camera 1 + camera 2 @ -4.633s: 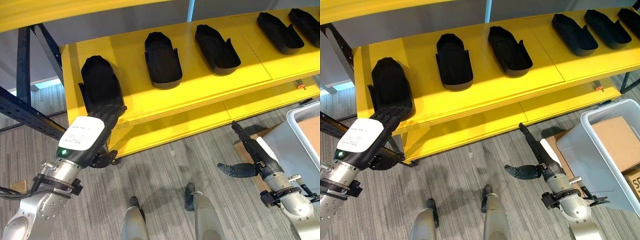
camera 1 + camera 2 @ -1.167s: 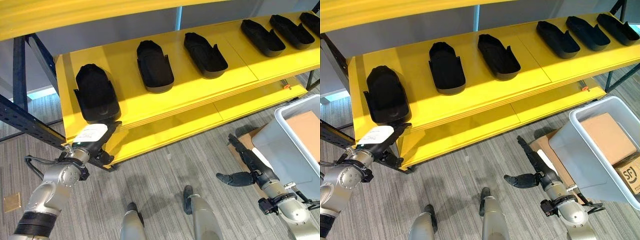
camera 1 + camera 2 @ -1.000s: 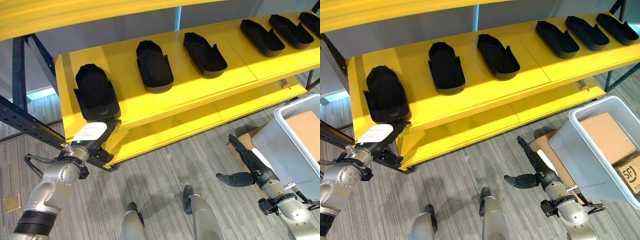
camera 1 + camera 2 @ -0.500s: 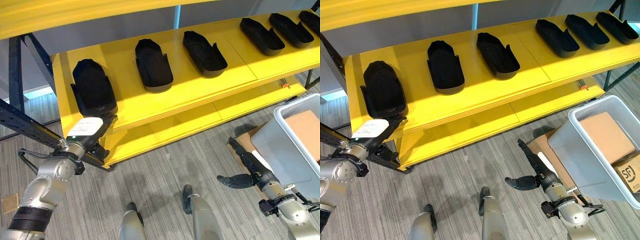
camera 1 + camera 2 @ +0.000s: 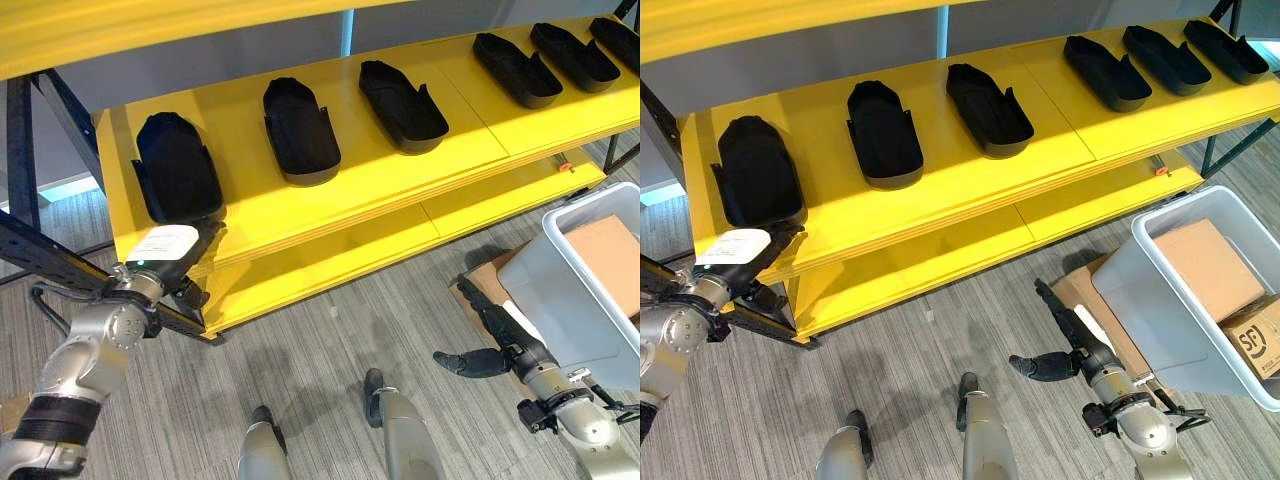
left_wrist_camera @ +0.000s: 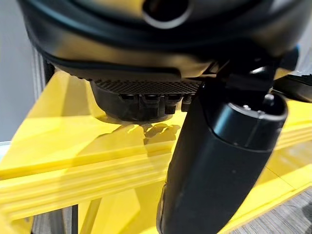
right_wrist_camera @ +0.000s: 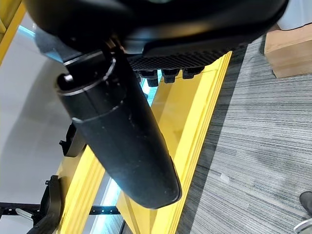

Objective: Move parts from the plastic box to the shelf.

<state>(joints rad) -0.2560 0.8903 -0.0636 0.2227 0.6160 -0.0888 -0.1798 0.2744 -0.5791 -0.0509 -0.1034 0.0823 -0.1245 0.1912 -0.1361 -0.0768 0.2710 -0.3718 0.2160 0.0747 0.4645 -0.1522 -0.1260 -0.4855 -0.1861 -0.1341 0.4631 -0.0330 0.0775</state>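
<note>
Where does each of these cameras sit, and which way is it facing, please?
Left eye view: on the head, looking down at the yellow shelf; left hand and right hand show.
Right eye view: beside it, same scene, more of the plastic box.
Left wrist view: along its thumb toward the shelf edge.
Right wrist view: along its thumb, shelf edge and floor.

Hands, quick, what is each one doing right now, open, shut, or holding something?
Left hand: open, holding nothing, at the yellow shelf edge below the leftmost black part.
Right hand: open, empty, beside the plastic box.
</note>
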